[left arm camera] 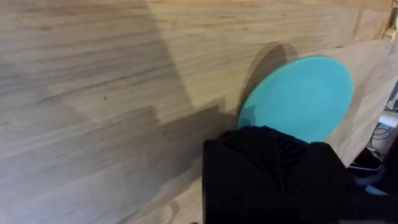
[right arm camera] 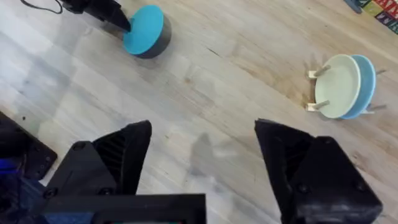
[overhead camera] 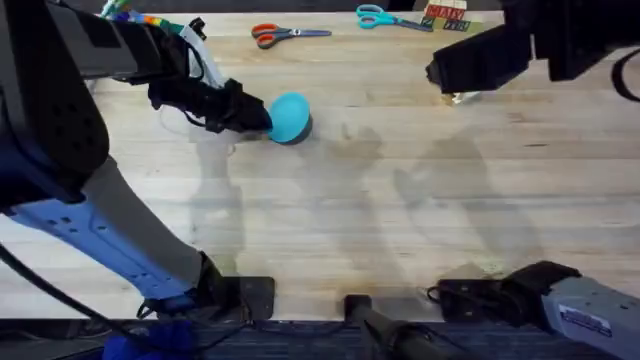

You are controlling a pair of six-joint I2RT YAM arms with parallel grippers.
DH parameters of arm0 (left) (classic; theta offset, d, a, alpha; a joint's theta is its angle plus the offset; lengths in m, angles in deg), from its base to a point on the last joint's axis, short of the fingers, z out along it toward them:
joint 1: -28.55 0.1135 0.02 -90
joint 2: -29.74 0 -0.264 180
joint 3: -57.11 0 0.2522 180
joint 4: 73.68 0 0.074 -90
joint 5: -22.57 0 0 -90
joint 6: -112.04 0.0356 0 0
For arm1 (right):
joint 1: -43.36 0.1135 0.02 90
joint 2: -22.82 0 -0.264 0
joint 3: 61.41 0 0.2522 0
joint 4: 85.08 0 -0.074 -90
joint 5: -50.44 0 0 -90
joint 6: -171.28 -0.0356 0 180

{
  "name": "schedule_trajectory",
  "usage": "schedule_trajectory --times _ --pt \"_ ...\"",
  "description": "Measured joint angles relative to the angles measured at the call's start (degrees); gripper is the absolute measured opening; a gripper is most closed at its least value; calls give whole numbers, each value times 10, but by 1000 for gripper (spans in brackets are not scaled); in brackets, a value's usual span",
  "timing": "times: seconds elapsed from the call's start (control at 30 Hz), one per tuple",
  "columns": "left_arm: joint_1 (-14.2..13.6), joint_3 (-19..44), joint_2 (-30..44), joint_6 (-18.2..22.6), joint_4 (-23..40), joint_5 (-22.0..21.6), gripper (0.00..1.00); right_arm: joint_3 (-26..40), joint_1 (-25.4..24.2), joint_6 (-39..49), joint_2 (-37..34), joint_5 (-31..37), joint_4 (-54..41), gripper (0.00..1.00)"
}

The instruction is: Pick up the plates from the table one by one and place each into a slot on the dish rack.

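Observation:
The teal-blue plate (overhead camera: 292,117) hangs tilted just above the table (overhead camera: 400,200) at the far left-middle, casting a shadow. My left gripper (overhead camera: 256,116) is shut on its near-left rim; in the left wrist view a black finger (left arm camera: 273,168) covers the plate's (left arm camera: 301,93) lower edge. My right gripper (right arm camera: 202,134) hovers high over the table, open and empty. From there I see the teal plate (right arm camera: 142,28) and the dish rack (right arm camera: 318,73), with the cream plate (right arm camera: 336,84) upright in a slot. The right arm hides most of the rack (overhead camera: 462,97) from overhead.
A sky-blue plate (right arm camera: 368,78) stands in the rack behind the cream one. Orange scissors (overhead camera: 275,34), blue scissors (overhead camera: 385,17) and coloured blocks (overhead camera: 447,15) lie along the far edge. Bare wood stretches between the teal plate and the rack.

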Motion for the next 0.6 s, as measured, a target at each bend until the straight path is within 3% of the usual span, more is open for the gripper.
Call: schedule_trajectory --times 0.2,0.6 --pt "0 0 0 0 0 0 40 0 0 -31 -13 -6 0 995" --pt "0 0 0 -7 0 0 41 0 0 -209 -151 -50 9 995"
